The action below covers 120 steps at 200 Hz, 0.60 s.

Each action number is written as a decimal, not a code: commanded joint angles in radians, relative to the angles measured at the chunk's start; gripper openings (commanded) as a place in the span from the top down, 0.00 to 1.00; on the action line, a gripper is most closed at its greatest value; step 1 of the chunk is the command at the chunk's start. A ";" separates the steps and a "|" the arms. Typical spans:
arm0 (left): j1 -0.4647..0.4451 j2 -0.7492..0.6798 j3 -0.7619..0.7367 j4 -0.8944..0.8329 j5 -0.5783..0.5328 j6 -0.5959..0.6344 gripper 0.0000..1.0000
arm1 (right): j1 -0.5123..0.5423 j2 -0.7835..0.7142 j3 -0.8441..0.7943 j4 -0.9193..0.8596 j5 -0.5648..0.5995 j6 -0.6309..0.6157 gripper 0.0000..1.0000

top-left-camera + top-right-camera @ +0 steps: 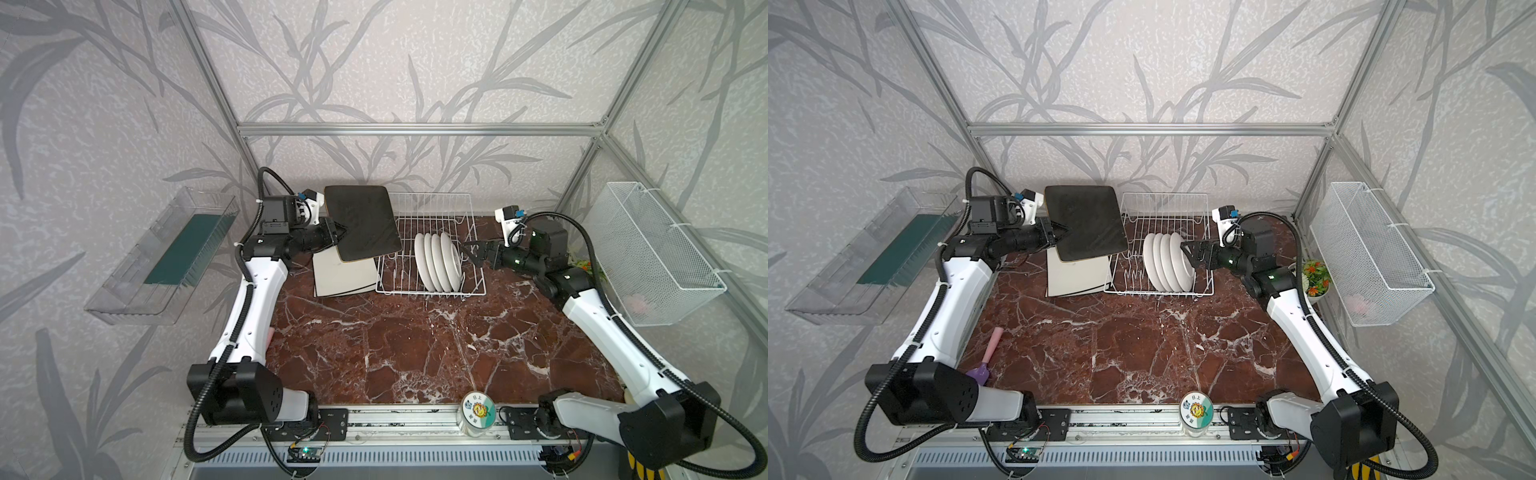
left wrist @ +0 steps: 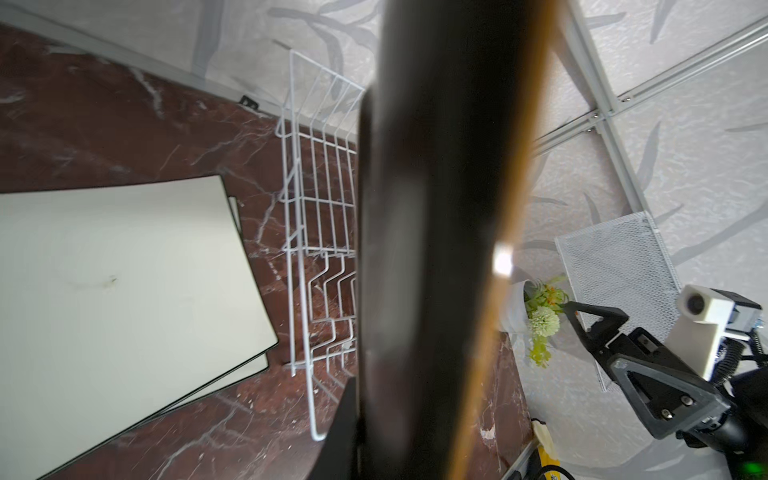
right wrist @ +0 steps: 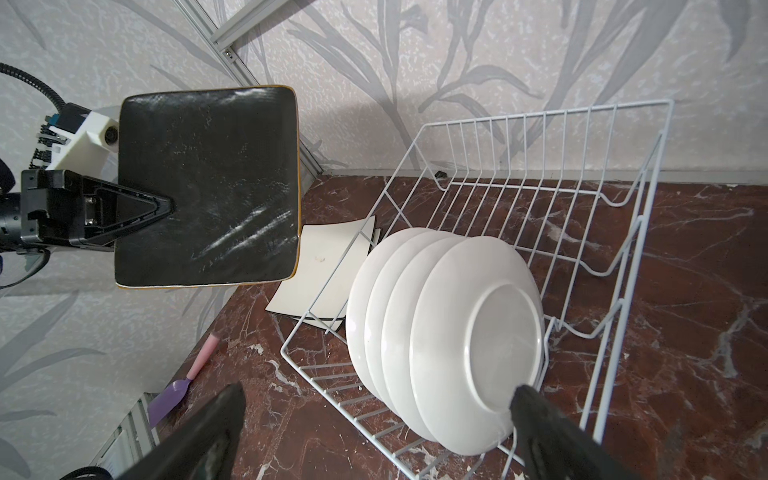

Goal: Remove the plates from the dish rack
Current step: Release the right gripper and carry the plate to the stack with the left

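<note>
Inspecting the plates first, we find the black square plate (image 1: 361,222) out of the dish rack (image 1: 430,194). It is pinched at the middle of one edge by the left fingers (image 3: 164,204), which are drawn narrow on it. It hangs tilted in the air above the cream square plates (image 1: 340,278) and the rack's left side. Its face is dark and mottled with pale glossy streaks, its corners are rounded, and a thin ochre line runs along its edge. We count one black plate, two cream plates and four round white plates (image 3: 449,332), seven in all. The two cream plates lie flat on the bench (image 1: 415,353) just left of the rack, stacked slightly askew. They are smooth, with gently curved sides and a fine dark line at the edge. The four round plates stand on edge in the rack, close together in a row towards its front right. They show us plain glossy white backs, each with a raised circular foot. The rack is white wire, rectangular, with raised sides and bent upright prongs along its floor. Its rear half holds nothing. The right fingers (image 3: 548,432) stand wide apart beside the nearest round plate and grip nothing. One tip sits at that plate's rim, and we cannot tell whether it touches. The bench is red-brown marble with white veins.
</note>
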 commanded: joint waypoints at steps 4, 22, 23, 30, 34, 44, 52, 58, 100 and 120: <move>0.047 -0.062 0.058 -0.027 -0.009 0.074 1.00 | 0.007 -0.022 0.025 -0.016 0.005 -0.035 0.01; 0.079 -0.068 0.043 -0.052 -0.025 0.085 1.00 | 0.007 -0.024 0.020 -0.015 0.006 -0.037 0.01; 0.081 -0.068 0.043 -0.053 -0.027 0.086 1.00 | 0.007 -0.024 0.020 -0.015 0.006 -0.036 0.01; 0.092 -0.064 0.040 -0.066 -0.033 0.094 1.00 | 0.007 -0.024 0.018 -0.014 0.006 -0.037 0.01; 0.096 -0.062 0.039 -0.072 -0.037 0.096 1.00 | 0.007 -0.024 0.018 -0.013 0.005 -0.036 0.01; 0.109 -0.055 0.037 -0.085 -0.036 0.104 1.00 | 0.007 -0.023 0.015 -0.013 0.003 -0.036 0.01; 0.117 -0.048 0.034 -0.092 -0.041 0.113 1.00 | 0.007 -0.022 0.013 -0.013 0.002 -0.037 0.01; 0.121 -0.044 0.032 -0.097 -0.043 0.121 1.00 | 0.007 -0.023 0.011 -0.014 0.001 -0.035 0.01; 0.147 -0.025 -0.021 -0.089 -0.085 0.150 1.00 | 0.007 -0.026 0.008 -0.015 0.002 -0.032 0.01; 0.153 -0.004 -0.042 -0.079 -0.074 0.162 1.00 | 0.007 -0.027 0.008 -0.018 0.001 -0.035 0.01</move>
